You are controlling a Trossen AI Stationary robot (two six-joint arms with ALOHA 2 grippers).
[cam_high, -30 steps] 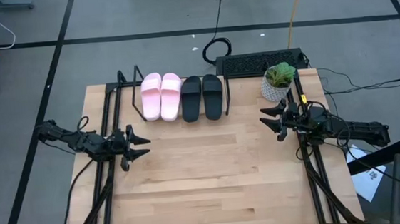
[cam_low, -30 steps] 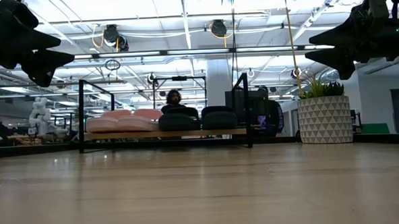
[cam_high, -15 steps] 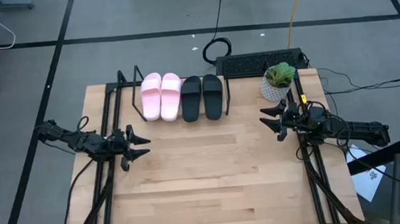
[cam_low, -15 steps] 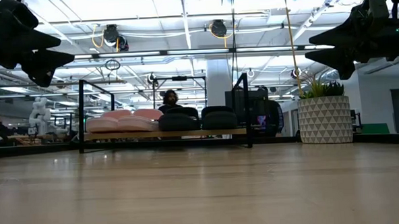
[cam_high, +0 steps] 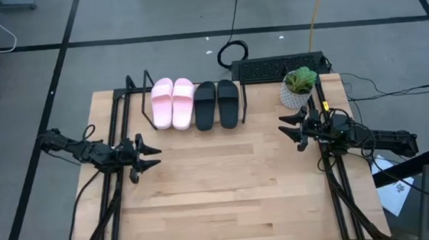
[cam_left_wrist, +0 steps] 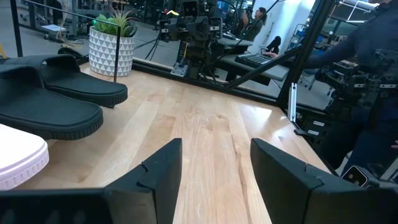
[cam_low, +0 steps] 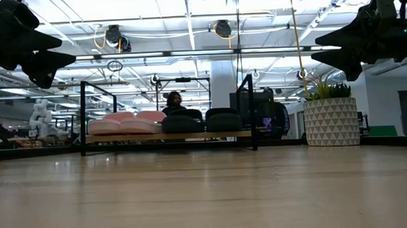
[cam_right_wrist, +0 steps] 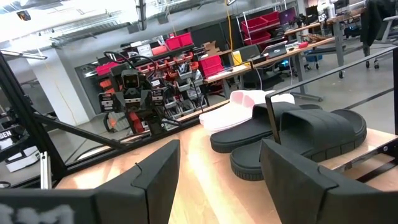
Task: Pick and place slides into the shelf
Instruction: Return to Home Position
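table [cam_high: 228,195]: spanning under both arms
shelf [cam_low: 170,137]: standing at table's far edge
pink pair [cam_high: 172,103]: lying on shelf, left part
black pair [cam_high: 218,103]: lying on shelf, just beside pink pair
left gripper [cam_high: 158,156]: hovering over table's left side, jaws gaping, gripping nothing
right gripper [cam_high: 282,126]: hovering over table's right side, jaws gaping, gripping nothing

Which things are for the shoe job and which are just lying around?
For the job: light pink pair of slides; black pair of slides; low light-wood shelf on black wire frame; left end effector; right end effector.
Just there: green plant in white patterned pot; black keyboard.
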